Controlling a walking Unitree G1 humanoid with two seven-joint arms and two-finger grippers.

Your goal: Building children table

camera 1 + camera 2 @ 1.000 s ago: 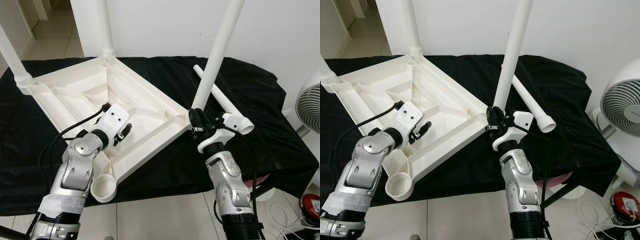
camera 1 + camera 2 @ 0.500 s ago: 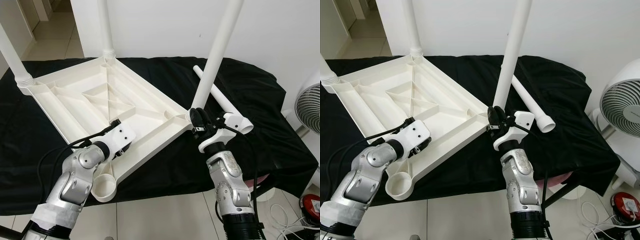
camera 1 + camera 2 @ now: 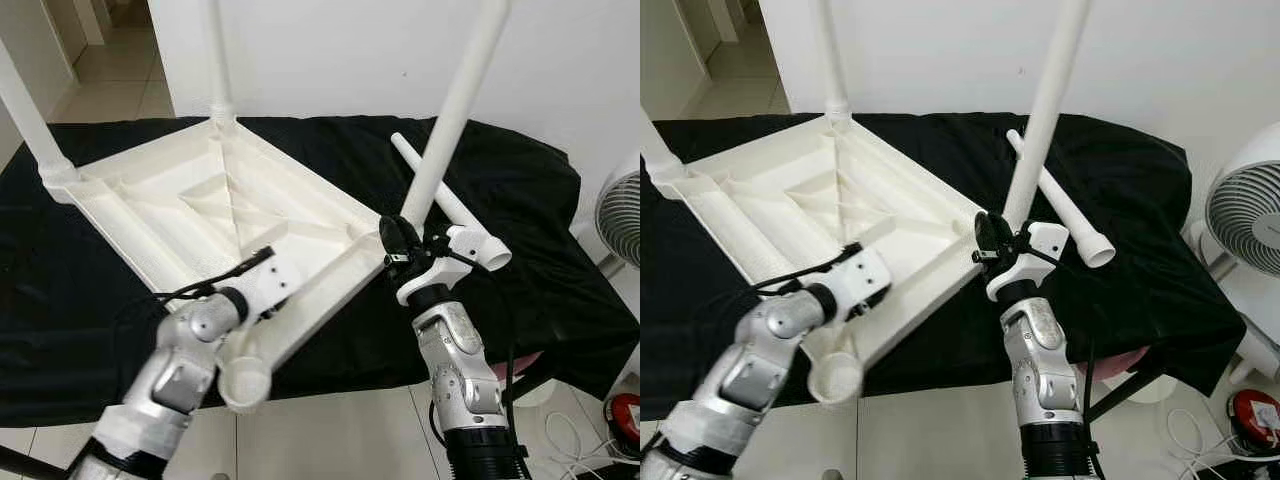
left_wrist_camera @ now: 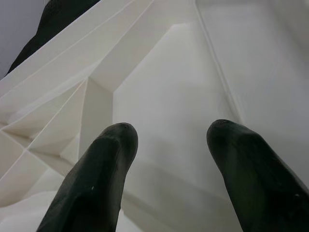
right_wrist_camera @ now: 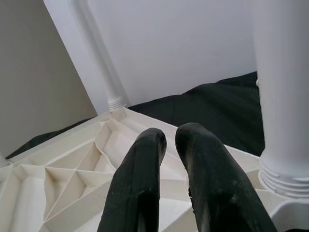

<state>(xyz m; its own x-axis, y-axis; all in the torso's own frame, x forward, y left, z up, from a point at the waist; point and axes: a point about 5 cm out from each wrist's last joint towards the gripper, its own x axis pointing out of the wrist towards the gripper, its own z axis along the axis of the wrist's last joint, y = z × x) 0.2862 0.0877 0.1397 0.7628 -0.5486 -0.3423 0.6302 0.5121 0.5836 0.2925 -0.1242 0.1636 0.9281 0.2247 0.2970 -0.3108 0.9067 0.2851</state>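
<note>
Hovering over ribbed white tabletop (image 3: 190,215) underside

The left claw (image 4: 166,159) now sits lower along the upturned tabletop's (image 3: 200,200) near rim, closer to the empty leg socket (image 3: 245,383), fingers apart.

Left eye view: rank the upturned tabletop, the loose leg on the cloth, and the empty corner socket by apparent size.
1. Upturned tabletop, largest by far.
2. Loose leg, partly hidden behind the fitted leg.
3. Empty corner socket, smallest, even though nearest the camera.
</note>
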